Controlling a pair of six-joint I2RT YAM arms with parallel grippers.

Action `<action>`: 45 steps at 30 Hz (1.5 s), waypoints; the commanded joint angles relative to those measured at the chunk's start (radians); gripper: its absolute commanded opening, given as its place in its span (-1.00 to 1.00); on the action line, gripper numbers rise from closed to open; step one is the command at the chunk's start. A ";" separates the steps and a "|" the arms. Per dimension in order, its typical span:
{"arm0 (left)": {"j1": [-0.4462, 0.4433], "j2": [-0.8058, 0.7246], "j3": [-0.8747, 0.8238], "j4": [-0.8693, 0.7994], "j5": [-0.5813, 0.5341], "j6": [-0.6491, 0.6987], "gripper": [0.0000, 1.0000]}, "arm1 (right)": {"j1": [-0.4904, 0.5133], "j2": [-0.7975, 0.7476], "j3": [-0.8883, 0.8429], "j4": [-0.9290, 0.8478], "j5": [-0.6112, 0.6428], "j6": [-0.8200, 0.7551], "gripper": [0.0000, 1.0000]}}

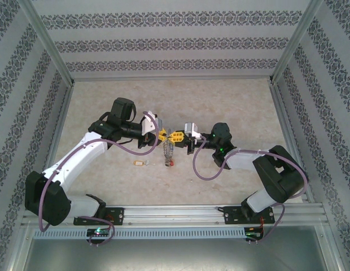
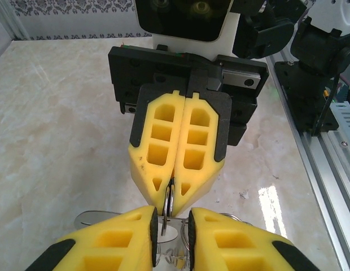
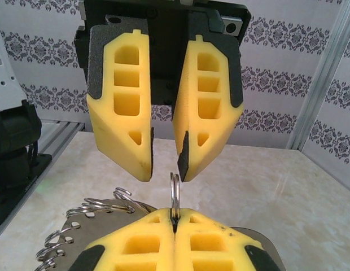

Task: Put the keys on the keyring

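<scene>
the right gripper (image 3: 175, 221) pinches the thin keyring (image 3: 175, 195), seen edge on. the left gripper (image 3: 165, 172) is a little apart, tips right by it. keys (image 1: 168, 150) under them, tags (image 1: 172, 164) too tiny to read.

The lower part of the ring (image 3: 175, 192) is lost to me between the pressed-together fingers of the right tool (image 3: 175, 219). From above, the keys (image 1: 168, 151) are too small to tell apart.

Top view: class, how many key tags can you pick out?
2. A pale tag lies alone on the table, left of the hanging metal bunch; a red tag sits at that bunch's lower end. More may be hidden within it.
</scene>
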 commanded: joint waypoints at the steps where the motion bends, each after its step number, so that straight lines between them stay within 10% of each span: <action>1: 0.013 0.019 0.009 0.005 0.052 0.023 -0.51 | 0.000 -0.008 0.025 0.071 -0.047 0.015 -1.00; 8: 0.013 0.037 0.027 -0.020 0.070 0.033 -0.55 | 0.006 -0.020 0.033 0.073 -0.055 0.023 -1.00; 14: 0.012 0.023 0.041 -0.055 0.084 0.052 -1.00 | 0.017 -0.022 0.032 0.057 -0.051 0.012 -1.00; 24: 0.008 0.004 0.057 -0.109 -0.058 0.069 -1.00 | -0.011 -0.095 0.031 -0.185 0.018 -0.089 -0.54; 45: -0.010 0.035 0.071 -0.088 -0.077 0.080 -1.00 | 0.028 -0.033 0.119 -0.350 0.022 -0.126 -0.44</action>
